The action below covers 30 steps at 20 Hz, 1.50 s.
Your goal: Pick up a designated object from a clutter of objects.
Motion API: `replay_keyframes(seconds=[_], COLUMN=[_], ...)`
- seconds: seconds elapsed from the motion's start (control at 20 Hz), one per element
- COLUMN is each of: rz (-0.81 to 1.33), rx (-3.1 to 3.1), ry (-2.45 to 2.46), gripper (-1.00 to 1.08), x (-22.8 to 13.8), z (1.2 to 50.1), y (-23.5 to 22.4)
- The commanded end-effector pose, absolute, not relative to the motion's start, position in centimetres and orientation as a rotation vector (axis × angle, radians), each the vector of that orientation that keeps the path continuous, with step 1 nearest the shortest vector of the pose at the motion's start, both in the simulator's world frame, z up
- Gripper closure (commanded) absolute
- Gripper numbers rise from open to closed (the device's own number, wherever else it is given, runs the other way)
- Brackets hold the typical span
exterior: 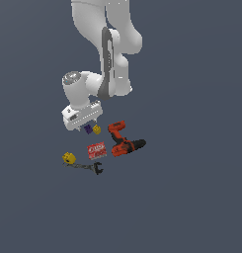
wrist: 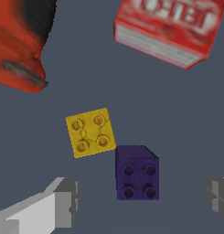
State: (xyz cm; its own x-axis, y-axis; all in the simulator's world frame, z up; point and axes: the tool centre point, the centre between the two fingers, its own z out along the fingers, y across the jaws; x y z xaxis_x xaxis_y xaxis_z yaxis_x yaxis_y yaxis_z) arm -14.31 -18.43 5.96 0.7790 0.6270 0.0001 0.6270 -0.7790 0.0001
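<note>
Hovering low over the clutter, the pincer (wrist: 138, 201) stands open, its grey fingers (wrist: 63, 201) spread wide on either side of the purple brick (wrist: 137, 172) and apart from it. The brick sits on the grey tabletop (wrist: 191, 119) between the fingers, studs up, four of them showing. One of its corners nearly meets a corner of the yellow brick (wrist: 91, 132), which lies just beside it, turned at a slight angle, also with four studs up.

In the exterior view the white arm (exterior: 108, 59) bends down from above, and the pincer (exterior: 90, 123) hangs right over the purple brick (exterior: 87, 129), with the yellow brick (exterior: 97, 130) just to its right in that view. The red box (exterior: 97, 149) lies flat nearby, closer to the camera, with white lettering on its face. The drill (exterior: 121, 141), orange-red with a black end, lies on its side toward the exterior view's right of the box. A second yellow piece (exterior: 68, 158) sits toward the exterior view's left, touching or nearly touching the dark wrench (exterior: 89, 168), which stretches along the tabletop closest to the camera.

In the wrist view, the drill (wrist: 19, 43) and box (wrist: 170, 27) lie well beyond the two bricks.
</note>
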Motion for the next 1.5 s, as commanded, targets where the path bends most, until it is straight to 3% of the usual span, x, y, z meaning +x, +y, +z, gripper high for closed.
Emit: replay_keyframes(seconds=[0.0, 0.75, 0.8, 1.45], rz=[-0.001, 0.0, 0.0, 0.0], rx=[2.963, 2.962, 2.962, 2.962], ry=[1.045, 1.047, 1.047, 1.047], gripper=[-0.92, -0.92, 1.08, 1.08], x=[-14.4, -14.3, -14.3, -14.3], z=[5.0, 2.2, 2.2, 2.4], y=[-18.4, -18.5, -18.5, -18.4])
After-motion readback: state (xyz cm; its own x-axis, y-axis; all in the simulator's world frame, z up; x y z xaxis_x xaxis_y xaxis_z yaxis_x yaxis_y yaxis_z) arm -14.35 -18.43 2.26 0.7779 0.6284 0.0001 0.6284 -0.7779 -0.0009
